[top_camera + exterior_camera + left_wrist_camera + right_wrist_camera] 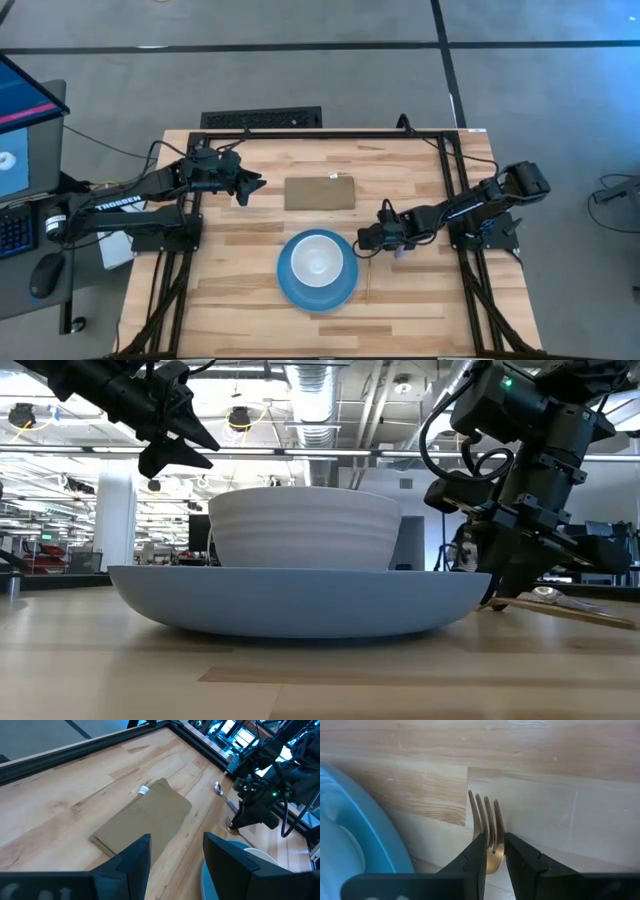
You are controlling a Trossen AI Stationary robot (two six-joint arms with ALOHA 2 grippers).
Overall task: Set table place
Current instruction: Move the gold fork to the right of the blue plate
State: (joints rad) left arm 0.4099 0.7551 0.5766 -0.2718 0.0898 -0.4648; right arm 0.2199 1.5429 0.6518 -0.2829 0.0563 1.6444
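A flat brown rectangle (320, 193) lies on the wood, a small white tag (143, 790) at one edge — its surface is creased lengthwise in the left wrist view. Off the far edge sits a black slotted grille (262, 119) on the grey floor. At the left of the high view: a monitor (22, 130) with a lit screen, a dark keyboard (14, 232), and a black mouse (45, 275). The low view shows ceiling ducts (320, 385) and lamps — details beyond are indistinct.
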